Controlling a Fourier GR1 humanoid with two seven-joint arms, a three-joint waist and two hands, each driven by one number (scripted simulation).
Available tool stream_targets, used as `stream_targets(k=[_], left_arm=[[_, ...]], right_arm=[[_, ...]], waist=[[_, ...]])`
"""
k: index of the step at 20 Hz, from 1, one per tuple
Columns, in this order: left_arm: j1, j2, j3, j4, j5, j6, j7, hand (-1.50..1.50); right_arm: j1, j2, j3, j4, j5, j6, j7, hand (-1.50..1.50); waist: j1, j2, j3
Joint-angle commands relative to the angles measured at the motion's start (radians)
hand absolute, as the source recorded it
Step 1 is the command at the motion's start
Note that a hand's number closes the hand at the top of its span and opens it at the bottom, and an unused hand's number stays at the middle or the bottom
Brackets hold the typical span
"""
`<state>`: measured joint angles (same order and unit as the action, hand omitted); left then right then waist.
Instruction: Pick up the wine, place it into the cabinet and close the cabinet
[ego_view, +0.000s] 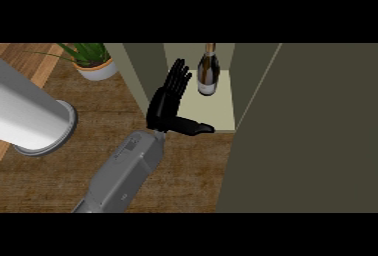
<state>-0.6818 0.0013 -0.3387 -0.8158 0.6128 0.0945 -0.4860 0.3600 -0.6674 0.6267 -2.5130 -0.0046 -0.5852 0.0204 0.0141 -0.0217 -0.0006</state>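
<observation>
The wine bottle (207, 72), dark with a pale neck, stands upright on the light floor of the cabinet (218, 112), toward its back. My left hand (165, 106) is just left of the bottle, partly inside the cabinet's opening. Its fingers are straight and point to the back, and the thumb sticks out to the right over the cabinet's floor. It is open and holds nothing; a narrow gap separates the fingertips from the bottle. The cabinet's door (310, 130) stands open as a large dark olive panel at the right. My right hand does not show.
A large grey cylinder (33, 117) stands upright at the left. A potted green plant (92, 62) stands at the back left, beside the cabinet's left wall (140, 75).
</observation>
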Motion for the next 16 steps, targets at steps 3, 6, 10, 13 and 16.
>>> stream_targets(k=[3, 6, 10, 13, 16], left_arm=[[0.197, 0.019, -0.074, -0.246, -0.023, 0.052, 0.054, -1.5], [0.28, 0.053, -0.087, -0.344, -0.02, 0.044, 0.065, -1.5], [0.45, 0.082, -0.131, -0.494, -0.029, 0.038, 0.049, -1.5], [0.526, 0.119, -0.123, -0.579, -0.006, 0.028, 0.065, -1.5], [0.555, 0.128, -0.104, -0.559, -0.005, -0.01, 0.029, -1.5]], right_arm=[[0.054, -0.033, -0.009, -0.227, -0.031, -0.005, 0.078, -1.5], [0.057, -0.063, -0.059, -0.249, -0.082, 0.013, 0.078, -1.5], [0.058, -0.06, -0.031, -0.217, -0.033, 0.009, 0.063, -1.5], [0.093, -0.115, 0.007, -0.271, 0.022, 0.007, 0.11, -1.5], [0.066, -0.113, 0.041, -0.225, 0.011, 0.06, 0.064, -1.5]], waist=[[-0.002, 0.006, 0.0], [-0.004, 0.009, 0.001], [-0.009, 0.012, 0.0], [-0.018, 0.01, -0.001], [-0.021, 0.016, -0.001]])
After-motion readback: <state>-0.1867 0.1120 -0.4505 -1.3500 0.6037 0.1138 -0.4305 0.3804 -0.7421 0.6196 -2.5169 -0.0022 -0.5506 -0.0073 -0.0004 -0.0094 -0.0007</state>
